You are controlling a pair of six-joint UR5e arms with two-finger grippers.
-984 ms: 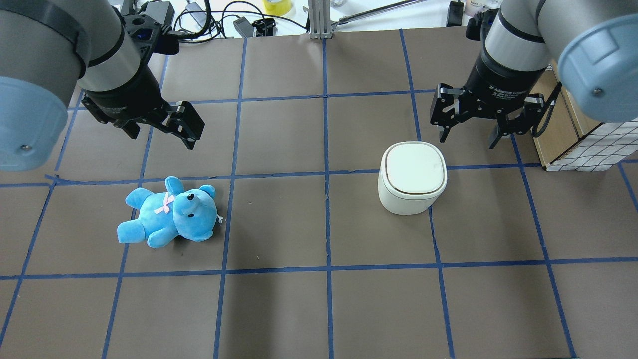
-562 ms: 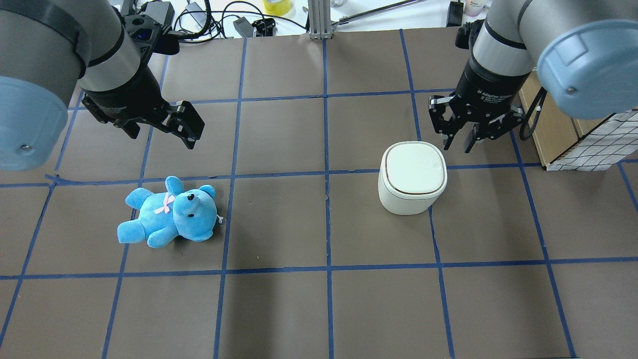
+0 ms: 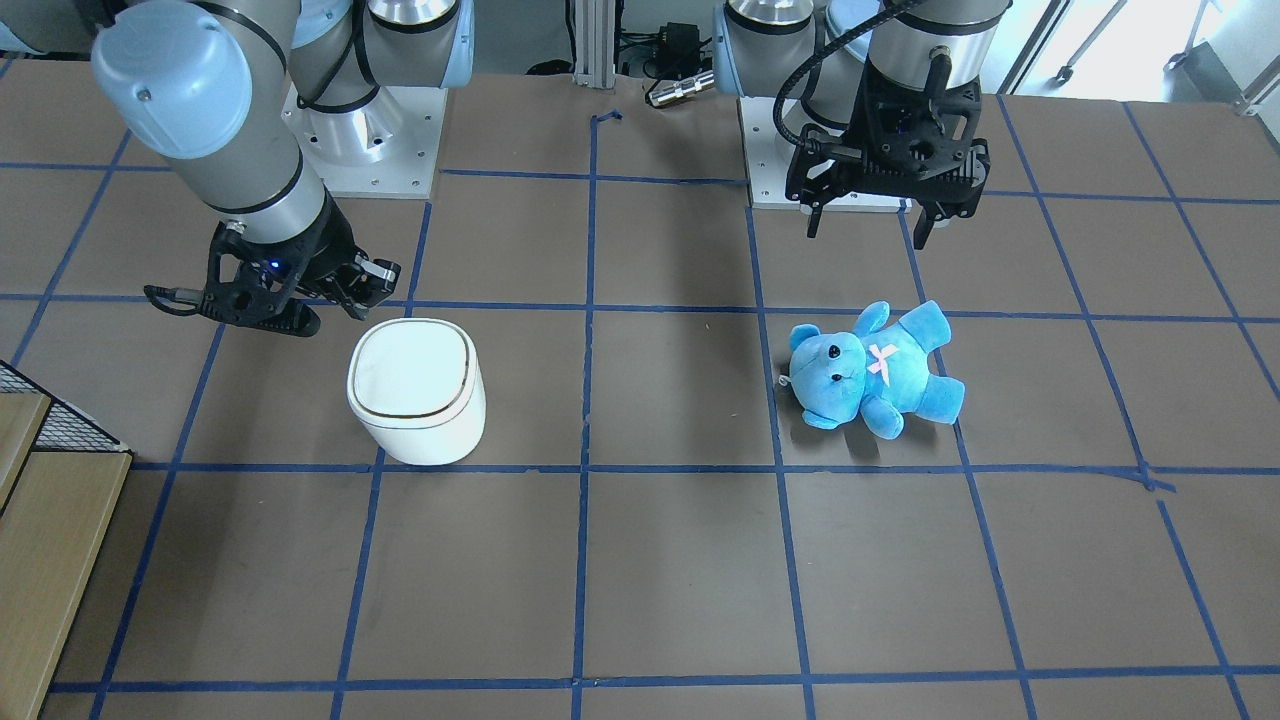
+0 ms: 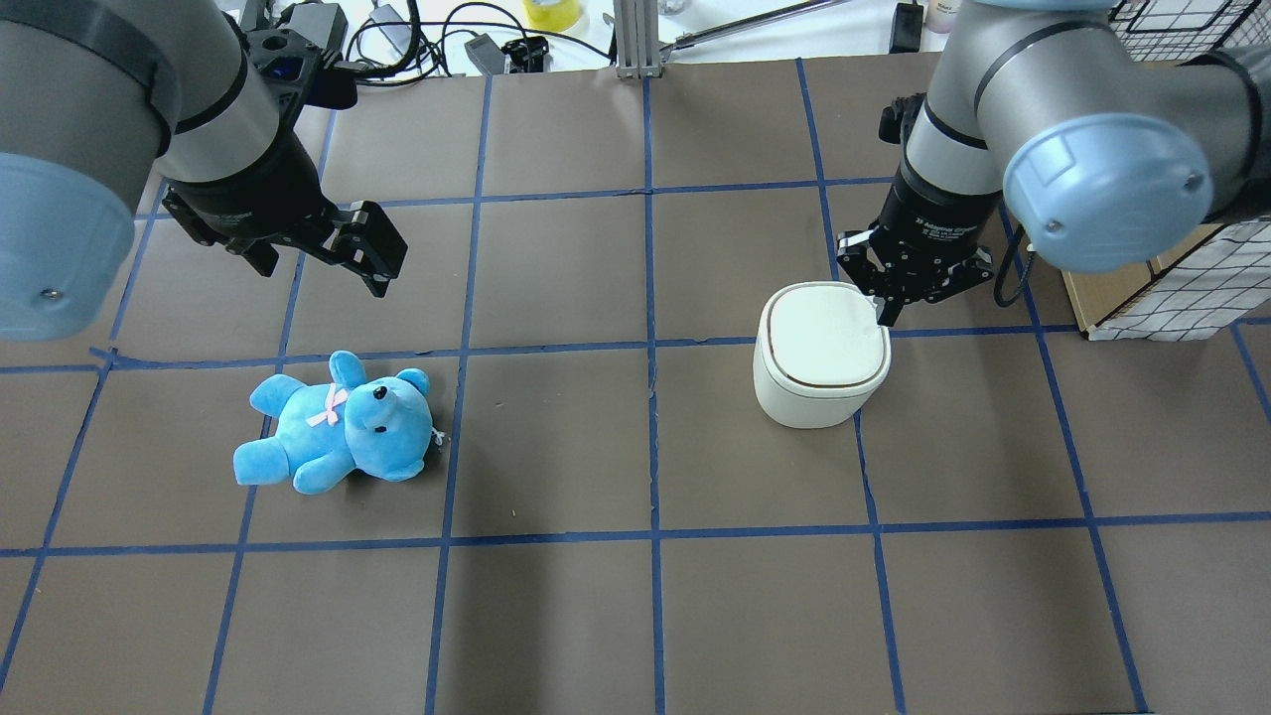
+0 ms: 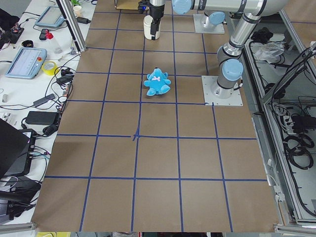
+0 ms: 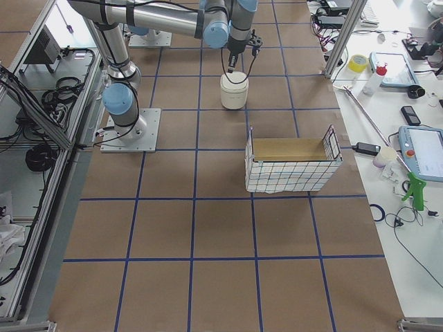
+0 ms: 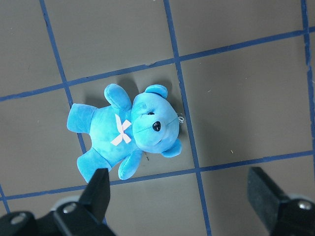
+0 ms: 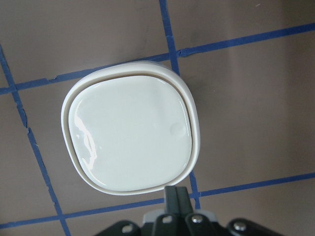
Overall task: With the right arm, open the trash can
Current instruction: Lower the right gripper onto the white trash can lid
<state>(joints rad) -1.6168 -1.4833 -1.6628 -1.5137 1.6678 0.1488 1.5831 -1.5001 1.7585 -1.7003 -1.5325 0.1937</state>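
Observation:
The trash can is a squat white bin with its flat lid down; it also shows in the front view and fills the right wrist view. My right gripper is shut and empty, with its tip at the lid's far right corner. In the right wrist view its closed fingers sit just off the lid's rim. I cannot tell whether they touch it. My left gripper is open and empty, hanging above the table beyond the blue plush bear.
A wire basket with a wooden box stands right of the trash can, close to my right arm. Cables and small devices lie along the table's far edge. The bear also shows below the open fingers in the left wrist view.
My right gripper has closed its fingers and moved left and down, from beyond the trash can to the lid's far right corner. The left arm, bear and can have not moved.

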